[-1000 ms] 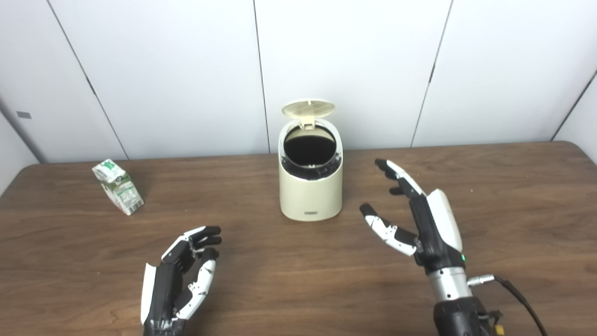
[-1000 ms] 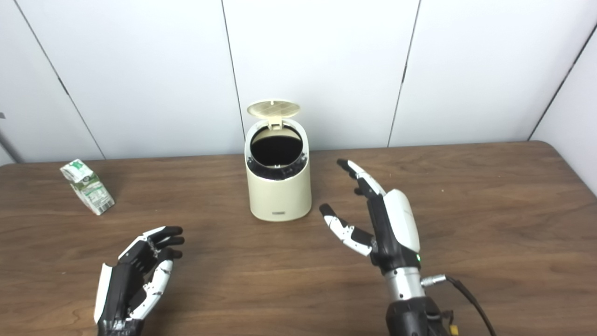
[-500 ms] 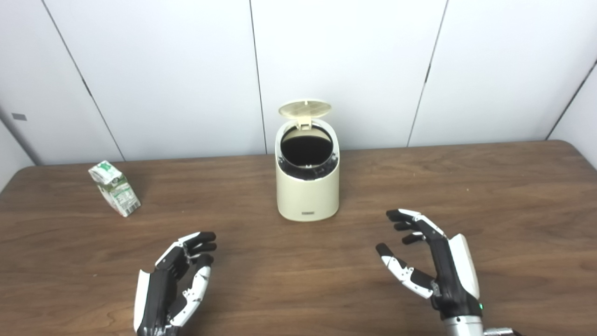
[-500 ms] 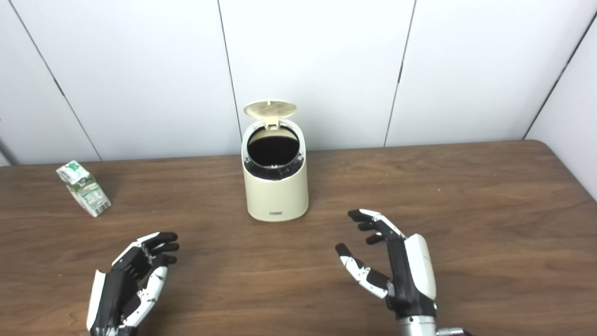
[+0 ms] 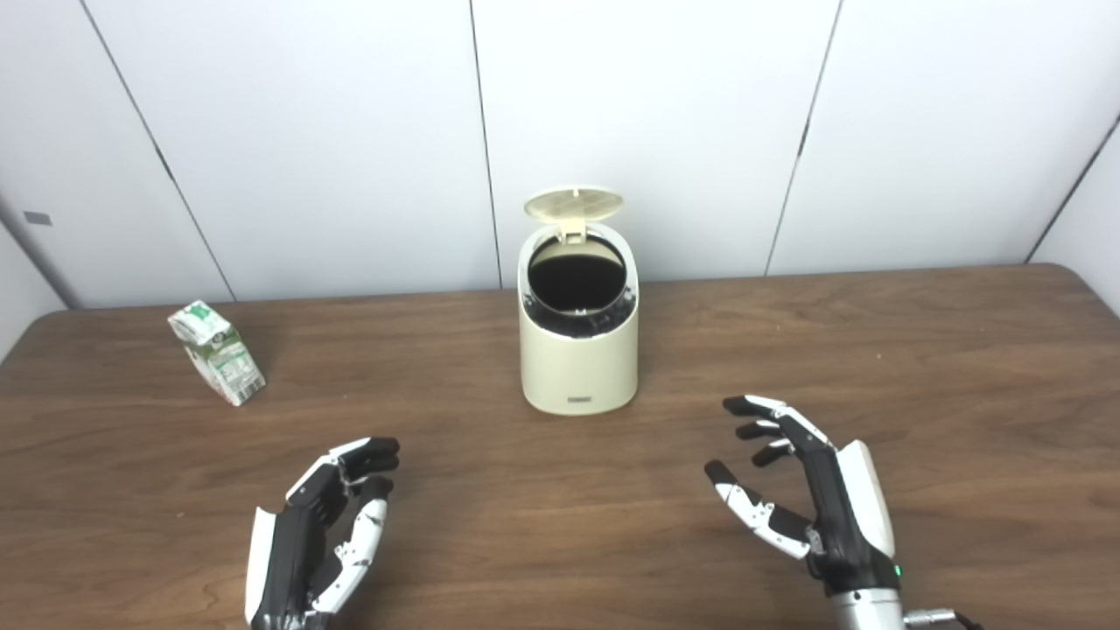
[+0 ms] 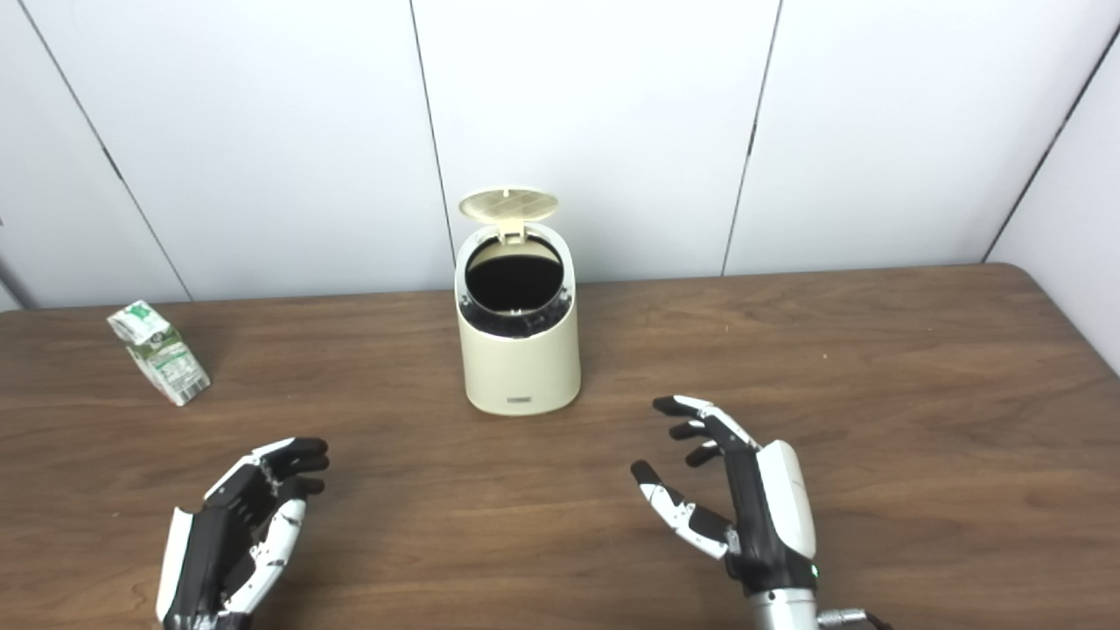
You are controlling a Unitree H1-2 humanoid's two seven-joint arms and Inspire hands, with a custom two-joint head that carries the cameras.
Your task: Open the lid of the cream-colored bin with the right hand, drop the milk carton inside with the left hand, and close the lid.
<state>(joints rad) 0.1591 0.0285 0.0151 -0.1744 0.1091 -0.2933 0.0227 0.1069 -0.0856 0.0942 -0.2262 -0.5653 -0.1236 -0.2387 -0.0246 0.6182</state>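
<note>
Tabletop [image 5: 875, 350] unchanged; left hand [image 5: 319, 534] dropped slightly nearer.

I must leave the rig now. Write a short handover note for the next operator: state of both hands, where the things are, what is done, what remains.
Left hand: open, holds nothing, near the front edge of the brown wooden table.
Right hand: open, holds nothing, in front of the bin and to its right.
Cream-colored plastic bin: at the middle of the table, toward the back; its round lid stands up and the dark inside is visible.
Green and white milk carton: tilted, on the table to the left of the bin, clear of both hands.
Done: lid open.
Left: left hand picks up the carton, drops it into the bin; then close the lid.
</note>
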